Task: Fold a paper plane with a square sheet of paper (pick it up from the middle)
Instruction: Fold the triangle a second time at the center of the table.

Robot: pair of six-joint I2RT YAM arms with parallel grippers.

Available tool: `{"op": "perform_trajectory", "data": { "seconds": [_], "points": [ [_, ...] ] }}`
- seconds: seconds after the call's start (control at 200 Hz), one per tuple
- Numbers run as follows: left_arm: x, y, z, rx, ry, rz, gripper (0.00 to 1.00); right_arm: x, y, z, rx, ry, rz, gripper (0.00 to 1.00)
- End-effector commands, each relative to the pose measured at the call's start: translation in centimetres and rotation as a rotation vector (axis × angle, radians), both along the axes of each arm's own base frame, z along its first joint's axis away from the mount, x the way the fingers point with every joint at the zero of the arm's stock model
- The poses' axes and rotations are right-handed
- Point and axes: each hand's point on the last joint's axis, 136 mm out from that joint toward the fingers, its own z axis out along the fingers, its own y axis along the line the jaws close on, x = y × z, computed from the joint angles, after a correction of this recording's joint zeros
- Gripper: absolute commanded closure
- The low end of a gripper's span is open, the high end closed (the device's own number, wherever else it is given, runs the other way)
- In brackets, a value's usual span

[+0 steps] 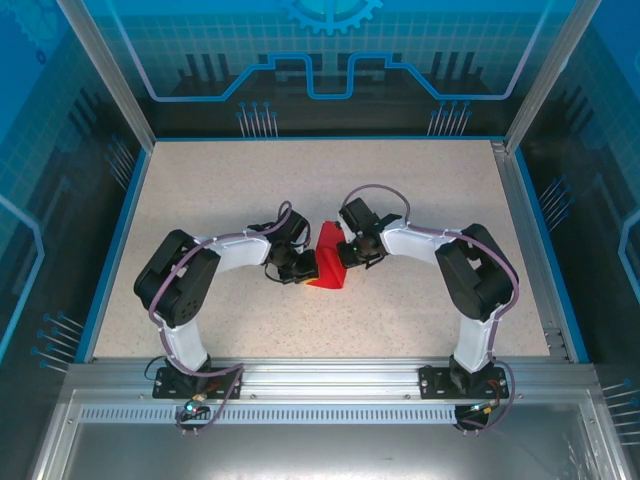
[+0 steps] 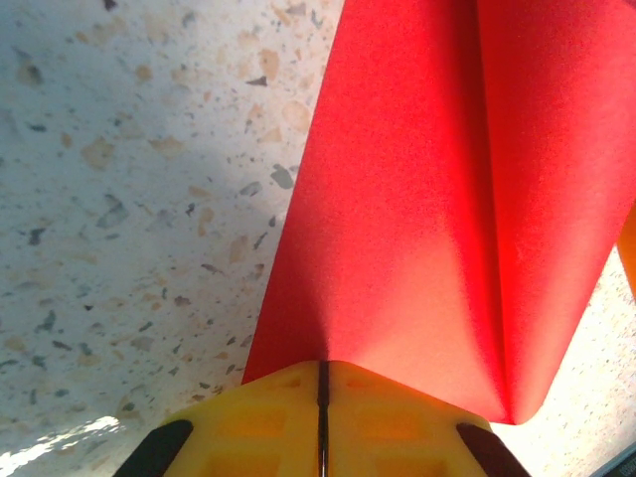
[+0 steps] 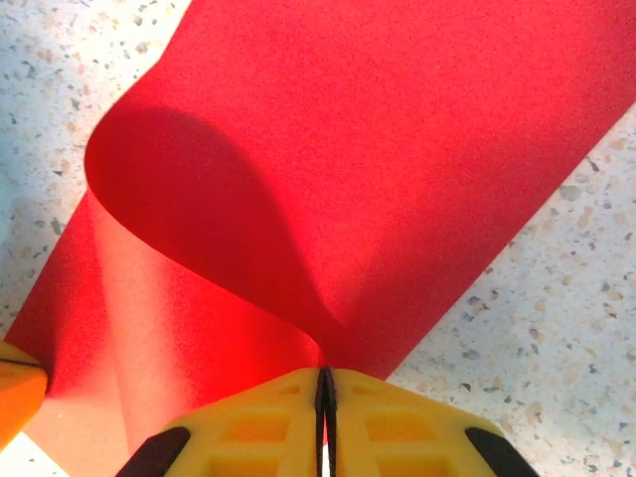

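The square sheet of paper (image 1: 329, 258) is bright red and sits bent between my two arms at mid-table. My left gripper (image 1: 306, 268) pinches its left edge; in the left wrist view the yellow jaws are shut on the paper (image 2: 417, 229), which rises away with a soft fold, gripper (image 2: 323, 383). My right gripper (image 1: 343, 256) pinches the opposite edge. In the right wrist view the jaws are shut on the sheet (image 3: 328, 159), which curls over in a loop above the gripper (image 3: 324, 383). No paper plane shape shows.
The speckled tabletop (image 1: 250, 190) lies all around the paper, bounded by blue edges and a metal frame post (image 1: 105, 70). The other gripper's yellow fingertip (image 3: 15, 393) shows at the lower left of the right wrist view.
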Motion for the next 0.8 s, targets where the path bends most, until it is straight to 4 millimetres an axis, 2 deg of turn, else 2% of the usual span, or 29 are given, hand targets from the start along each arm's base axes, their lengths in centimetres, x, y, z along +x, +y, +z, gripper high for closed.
{"op": "perform_trajectory", "data": {
  "seconds": [0.0, 0.29, 0.455, 0.61, 0.795],
  "points": [
    [-0.8, 1.5, -1.1, 0.077, 0.024, -0.002, 0.90, -0.3, -0.2, -0.8, -0.026, 0.021, -0.009, 0.89],
    [-0.7, 1.3, -0.7, 0.064, 0.013, -0.004, 0.88, -0.5, -0.2, -1.3, -0.029, 0.028, -0.011, 0.89],
    [-0.5, 1.0, 0.2, 0.037, -0.009, -0.002, 0.86, -0.6, -0.2, -1.6, -0.033, 0.038, -0.011, 0.88],
    [0.3, 0.6, 2.3, -0.009, -0.061, 0.016, 0.87, -0.6, -0.4, -1.7, -0.040, 0.038, -0.010, 0.89],
    [2.5, -0.6, 4.9, -0.231, -0.081, 0.087, 0.91, -0.7, -0.4, -2.0, -0.044, 0.042, -0.012, 0.89]
  ]
}}
